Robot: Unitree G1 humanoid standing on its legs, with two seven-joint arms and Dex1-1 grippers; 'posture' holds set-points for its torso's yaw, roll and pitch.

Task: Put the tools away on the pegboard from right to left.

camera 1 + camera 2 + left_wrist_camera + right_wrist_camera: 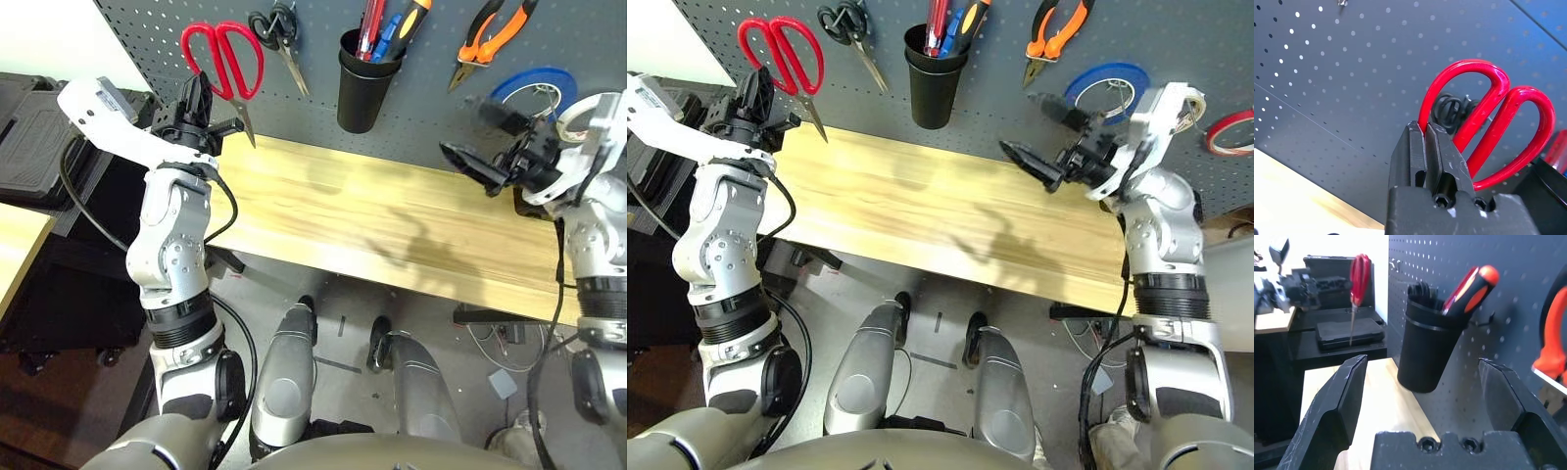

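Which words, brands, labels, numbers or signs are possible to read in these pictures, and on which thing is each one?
None can be read.
Left arm: small dark marks on the silver part, too small to read.

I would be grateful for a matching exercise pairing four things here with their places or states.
1. Red scissors
2. Black cup
3. Right gripper
4. Blue tape

A. open, holding nothing
B. held in the left gripper
C. on the pegboard, right of the pliers
D. on the pegboard, holding a screwdriver

1-B; 2-D; 3-A; 4-C
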